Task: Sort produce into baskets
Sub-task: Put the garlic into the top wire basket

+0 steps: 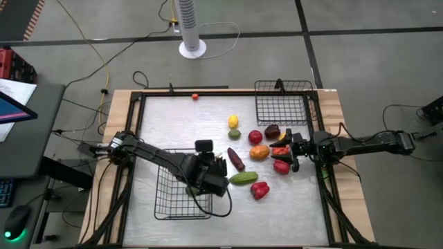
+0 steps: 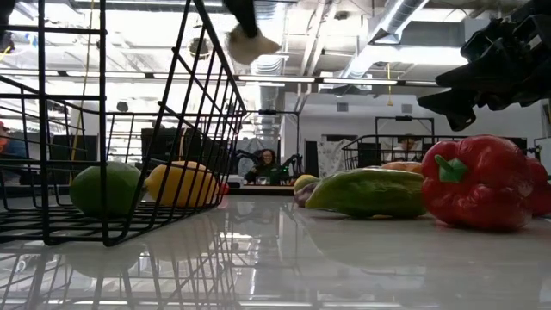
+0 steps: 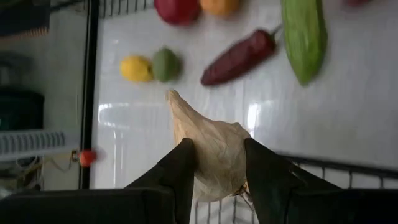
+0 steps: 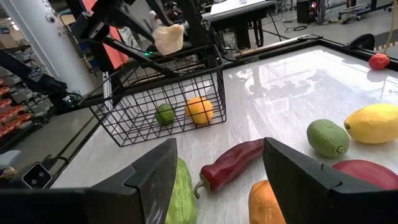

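My left pincer (image 3: 217, 171) is closed on a white garlic (image 3: 208, 152) and holds it in the air above the near basket (image 1: 181, 200), at the side of this basket that faces the middle of the table (image 1: 173, 124). In my left wrist view both fingers (image 3: 177, 168) press the bulb from two sides, and its pointed end sticks out past them. Inside this basket, which stands by the near edge of the table, lie a lime (image 4: 165, 113) and an orange (image 4: 200, 110), close to each other.

My right pincer (image 1: 289, 149) is over the produce towards the right edge of the table, and its jaws stand apart with nothing between them. Under it and around it I see red pieces, and one orange-coloured piece (image 1: 259, 153) just beside them.

On the bare table lie a green cucumber (image 1: 243, 178), a red pepper (image 1: 259, 189) near it, a long dark red chili (image 1: 236, 159), and further away a yellow lemon (image 1: 233, 121) touching or almost touching a green lime (image 1: 234, 133). One small red thing (image 1: 196, 96) lies alone at the far edge.

The far basket (image 1: 282, 104) stands in the far right corner of the table; it is empty
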{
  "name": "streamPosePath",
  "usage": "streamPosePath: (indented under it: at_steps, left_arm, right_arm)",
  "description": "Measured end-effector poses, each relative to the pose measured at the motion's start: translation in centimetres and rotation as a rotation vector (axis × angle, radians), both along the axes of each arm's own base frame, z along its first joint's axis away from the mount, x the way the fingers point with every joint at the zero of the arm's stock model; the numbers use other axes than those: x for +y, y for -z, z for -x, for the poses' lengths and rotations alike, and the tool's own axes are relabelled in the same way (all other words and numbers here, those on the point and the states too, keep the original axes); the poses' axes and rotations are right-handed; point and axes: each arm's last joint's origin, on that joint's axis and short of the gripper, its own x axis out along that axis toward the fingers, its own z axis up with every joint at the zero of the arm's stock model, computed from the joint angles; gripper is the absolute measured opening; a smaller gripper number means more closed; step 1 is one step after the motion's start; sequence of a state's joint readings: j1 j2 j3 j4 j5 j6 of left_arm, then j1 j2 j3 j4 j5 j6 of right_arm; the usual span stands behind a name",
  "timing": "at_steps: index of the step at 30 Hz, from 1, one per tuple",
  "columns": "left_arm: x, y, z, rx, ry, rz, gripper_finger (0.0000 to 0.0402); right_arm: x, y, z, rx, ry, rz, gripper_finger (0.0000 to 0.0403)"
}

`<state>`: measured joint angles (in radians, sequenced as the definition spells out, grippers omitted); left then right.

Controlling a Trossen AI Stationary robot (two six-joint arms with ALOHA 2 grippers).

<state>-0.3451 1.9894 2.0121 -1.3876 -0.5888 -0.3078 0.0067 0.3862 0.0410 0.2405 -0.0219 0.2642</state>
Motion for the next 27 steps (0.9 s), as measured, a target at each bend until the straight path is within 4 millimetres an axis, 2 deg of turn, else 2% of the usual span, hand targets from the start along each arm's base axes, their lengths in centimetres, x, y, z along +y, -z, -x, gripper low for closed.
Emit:
streamPosePath:
  at_steps: [4, 11, 22, 27]
  left_arm:
    - [2.3, -0.2, -1.6, -0.033, 0.033, 0.009, 0.011]
    - [8.1, -0.7, -4.1, -0.121, 0.047, 0.03, 0.011]
    - [17.0, -2.5, -7.0, -0.434, 0.022, 0.045, 0.0109]
    - [20.2, -1.5, -8.6, -0.521, 0.027, 0.028, 0.0109]
  right_arm:
    - [0.0, 0.0, 0.0, 0.0, 0.0, 0.0, 0.0265]
    - [0.0, 0.0, 0.0, 0.0, 0.0, 0.004, 0.0265]
    - [0.0, 0.0, 0.0, 0.0, -0.001, 0.011, 0.0265]
    - [0.0, 0.0, 0.0, 0.0, -0.001, 0.014, 0.0265]
